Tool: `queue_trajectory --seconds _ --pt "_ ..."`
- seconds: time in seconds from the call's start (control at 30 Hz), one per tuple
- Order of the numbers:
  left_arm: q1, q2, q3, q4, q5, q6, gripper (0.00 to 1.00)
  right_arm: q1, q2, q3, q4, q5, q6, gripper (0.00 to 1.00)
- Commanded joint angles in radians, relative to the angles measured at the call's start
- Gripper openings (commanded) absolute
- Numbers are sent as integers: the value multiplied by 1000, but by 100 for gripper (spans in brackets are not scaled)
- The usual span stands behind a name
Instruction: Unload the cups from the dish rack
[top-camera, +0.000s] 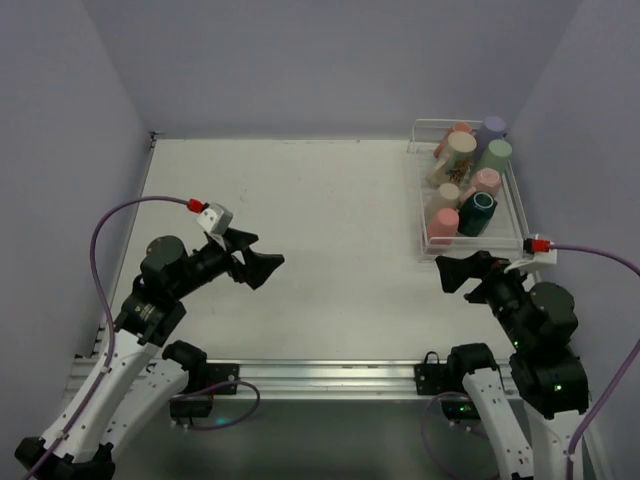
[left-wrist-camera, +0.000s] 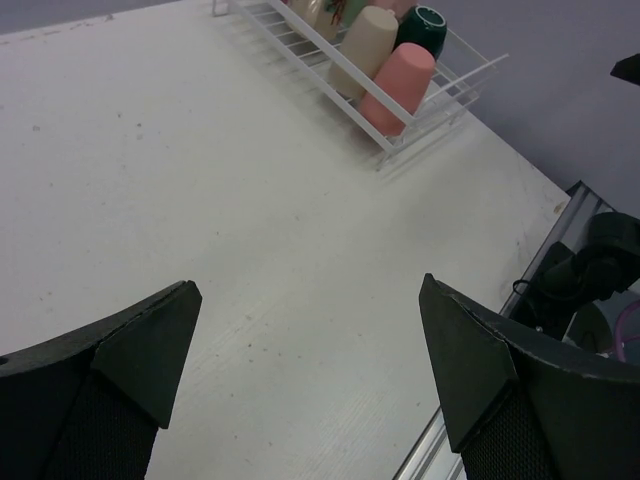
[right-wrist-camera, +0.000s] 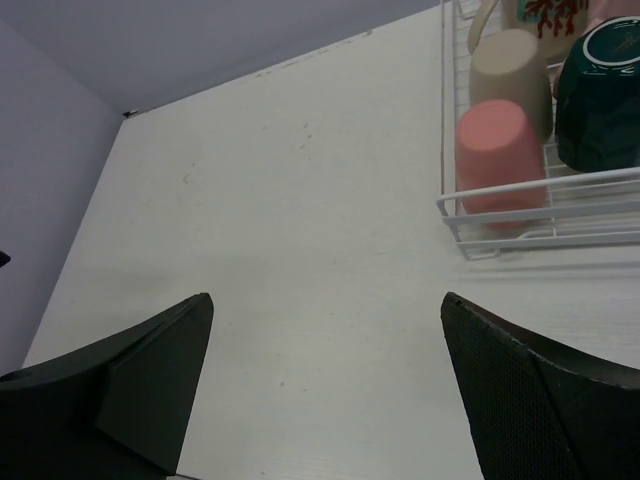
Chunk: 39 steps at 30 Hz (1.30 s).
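The white wire dish rack (top-camera: 519, 205) stands at the table's far right and holds several cups standing upside down. A salmon cup (top-camera: 443, 224) and a dark green mug (top-camera: 477, 213) stand at its near end, a tan cup (top-camera: 453, 155), a light green cup (top-camera: 493, 156) and a lavender cup (top-camera: 494, 127) farther back. The salmon cup (right-wrist-camera: 497, 154) and green mug (right-wrist-camera: 600, 95) show in the right wrist view, and in the left wrist view (left-wrist-camera: 398, 88). My left gripper (top-camera: 262, 256) is open and empty over the table's left middle. My right gripper (top-camera: 457, 271) is open and empty just in front of the rack.
The white table (top-camera: 300, 220) is bounded by grey walls at the back and sides. An aluminium rail (top-camera: 330, 375) runs along the near edge between the arm bases. Purple cables loop beside each arm.
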Motion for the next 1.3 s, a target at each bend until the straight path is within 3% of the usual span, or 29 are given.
queue_trajectory --seconds 0.0,0.27,0.6,0.87,1.27 --pt "8 9 30 1 22 31 100 -3 62 62 -36 97 -29 99" --pt "-2 8 -28 -38 -54 20 100 -3 254 80 -32 236 -46 91" --pt "-109 38 -17 -49 -162 25 100 43 599 125 68 468 -26 87" --pt "-163 47 -8 -56 -200 37 100 47 841 190 186 482 -56 85" --pt "-175 60 -7 -64 -218 41 100 42 1056 249 248 545 -59 82"
